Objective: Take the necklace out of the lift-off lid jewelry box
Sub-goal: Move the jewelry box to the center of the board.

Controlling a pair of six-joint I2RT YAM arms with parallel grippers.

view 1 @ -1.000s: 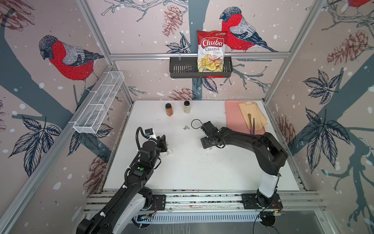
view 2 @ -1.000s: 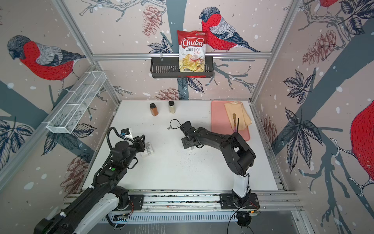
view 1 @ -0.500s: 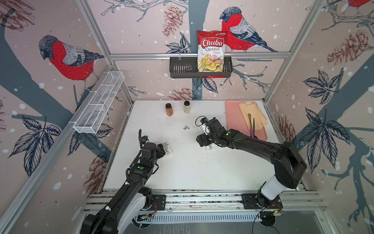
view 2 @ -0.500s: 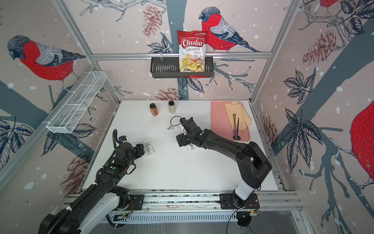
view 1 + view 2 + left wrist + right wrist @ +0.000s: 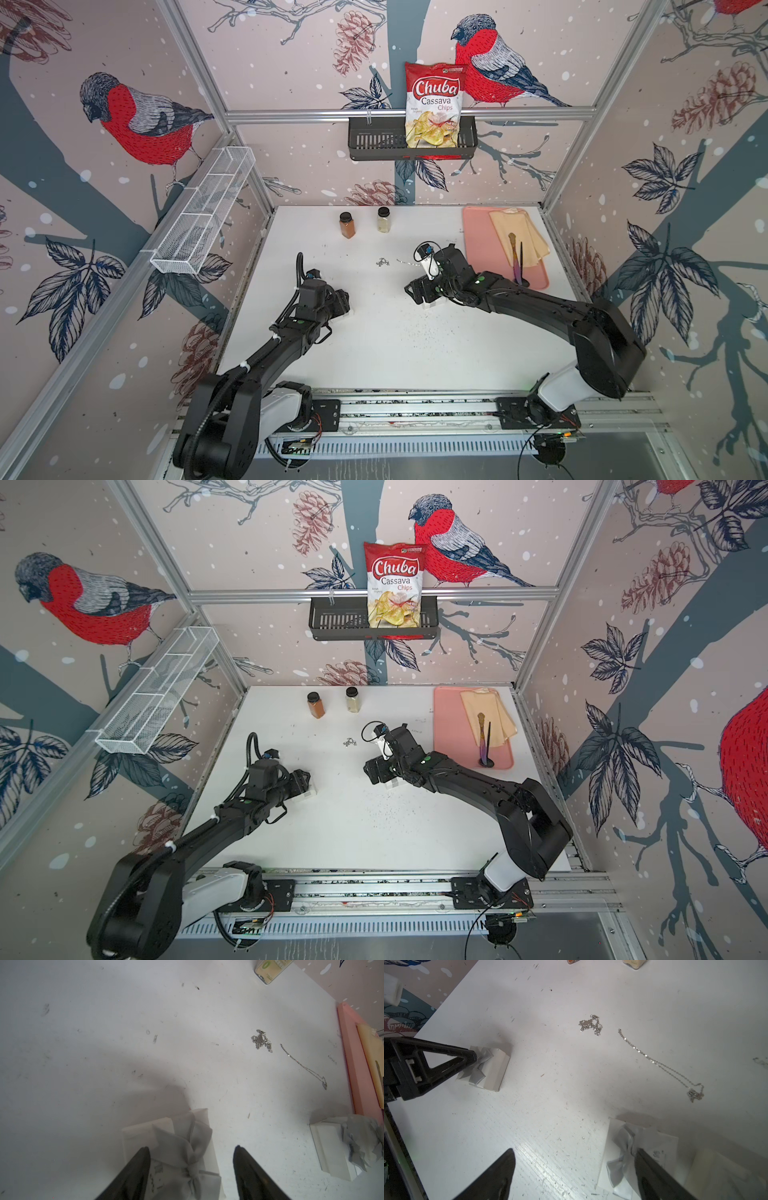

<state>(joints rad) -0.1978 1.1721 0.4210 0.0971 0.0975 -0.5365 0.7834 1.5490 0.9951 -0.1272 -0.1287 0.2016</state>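
Observation:
Two silver necklaces lie loose on the white table: a clumped necklace (image 5: 590, 1024) (image 5: 260, 1040) (image 5: 382, 262) and a stretched chain (image 5: 660, 1064) (image 5: 303, 1066). A white jewelry box with a grey bow (image 5: 176, 1157) (image 5: 494, 1068) sits under my left gripper (image 5: 191, 1148) (image 5: 343, 299), which is open, one finger over the box top and the other clear of its side. A second white box with a grey bow (image 5: 643, 1142) (image 5: 336, 1147) lies by my right gripper (image 5: 574, 1150) (image 5: 417, 291), open wide, one finger above that bow.
Two spice jars (image 5: 347, 224) (image 5: 383, 219) stand at the back. A pink tray (image 5: 478, 232) with a cloth and utensils sits back right. A wire shelf (image 5: 203, 216) and a black basket with a chips bag (image 5: 434, 106) hang on the walls.
My left jaws have opened around the bowed box, which now rests on the table. The right arm has moved higher, its gripper staying open beside the other box.

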